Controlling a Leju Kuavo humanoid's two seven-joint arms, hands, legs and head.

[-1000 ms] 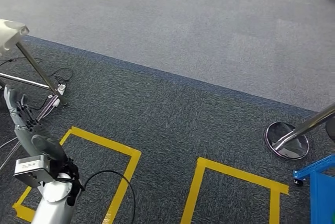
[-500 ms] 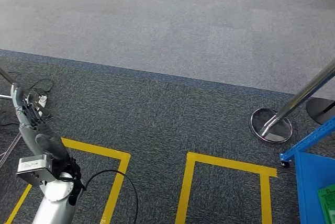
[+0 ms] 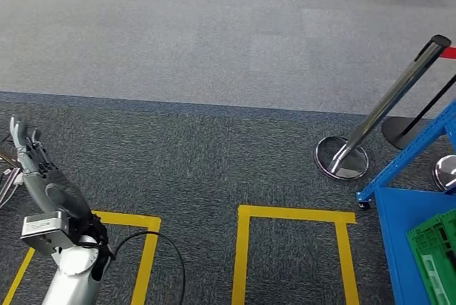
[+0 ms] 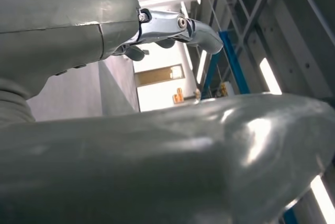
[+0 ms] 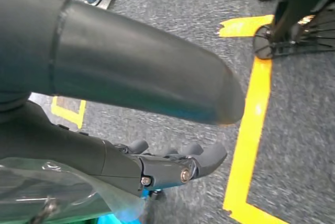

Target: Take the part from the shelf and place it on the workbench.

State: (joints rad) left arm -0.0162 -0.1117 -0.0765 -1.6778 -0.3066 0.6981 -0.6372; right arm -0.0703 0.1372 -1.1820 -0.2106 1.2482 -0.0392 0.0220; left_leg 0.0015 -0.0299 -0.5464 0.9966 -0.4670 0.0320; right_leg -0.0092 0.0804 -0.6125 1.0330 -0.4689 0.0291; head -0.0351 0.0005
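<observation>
Looking down from the head view, the left hand [image 3: 33, 166] is raised over dark grey carpet [image 3: 215, 169], its fingers spread apart and holding nothing. Yellow tape squares [image 3: 293, 214] mark the floor. At the right edge stands a blue metal shelf frame [image 3: 400, 212] carrying a green ribbed plastic crate [image 3: 434, 259]; what lies in the crate I cannot tell, as it is cut off by the picture's edge. A chrome barrier post [image 3: 392, 98] leans on its round base beside the frame.

From the left wrist view, the left hand's grey thumb [image 4: 178, 171] and fingers [image 4: 174, 25] stand apart, released, with blue racking [image 4: 231, 59] beyond.

From the right wrist view, the right hand [image 5: 158, 130] hangs over carpet and yellow tape; its fingers [image 5: 181, 166] are extended, gripping nothing.

Where the part lies I cannot tell; it is presumably on the shelf, perhaps in the crate. Its weight, stiffness and best gripping place therefore cannot be judged yet.
</observation>
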